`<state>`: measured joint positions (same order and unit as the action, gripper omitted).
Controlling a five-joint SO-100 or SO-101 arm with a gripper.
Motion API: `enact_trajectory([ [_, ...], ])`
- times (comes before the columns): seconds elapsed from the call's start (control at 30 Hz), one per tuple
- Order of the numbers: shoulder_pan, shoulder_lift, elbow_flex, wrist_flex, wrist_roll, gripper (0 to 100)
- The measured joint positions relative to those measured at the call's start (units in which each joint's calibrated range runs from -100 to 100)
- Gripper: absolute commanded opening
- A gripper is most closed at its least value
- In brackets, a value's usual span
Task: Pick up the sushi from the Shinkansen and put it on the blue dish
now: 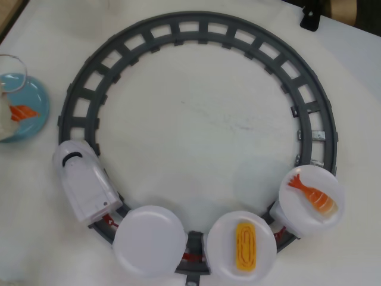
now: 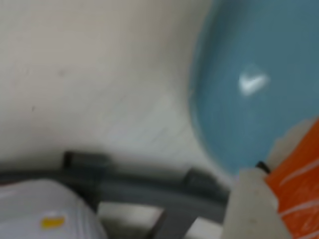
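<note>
The sushi (image 1: 23,112), an orange slab with white stripes, is over the blue dish (image 1: 36,95) at the far left of the overhead view. My gripper (image 1: 13,113) comes in from the left edge and is only partly in that view. The wrist view is blurred. It shows the sushi (image 2: 299,184) close up at the lower right, against a pale finger (image 2: 251,204), with the blue dish (image 2: 249,99) behind it. My gripper (image 2: 286,199) looks shut on the sushi. The white Shinkansen (image 1: 83,185) stands on the lower left of the track, and the plate (image 1: 149,240) behind its nose is empty.
A grey ring track (image 1: 196,30) fills the middle of the table. Two train plates carry a yellow egg piece (image 1: 245,244) and an orange shrimp piece (image 1: 312,195). A black clamp (image 1: 311,18) sits at the top right edge.
</note>
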<state>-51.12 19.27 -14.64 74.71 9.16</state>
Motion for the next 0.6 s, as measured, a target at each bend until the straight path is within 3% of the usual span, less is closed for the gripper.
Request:
enact_trajectory([
  [0.3,-4.7,11.6,-10.2,0.0,-1.1,3],
  [0.47,-4.5,14.2,-13.3,-2.6,-2.0,13],
  [0.6,-4.4,15.3,-13.8,-5.1,-2.5,14],
])
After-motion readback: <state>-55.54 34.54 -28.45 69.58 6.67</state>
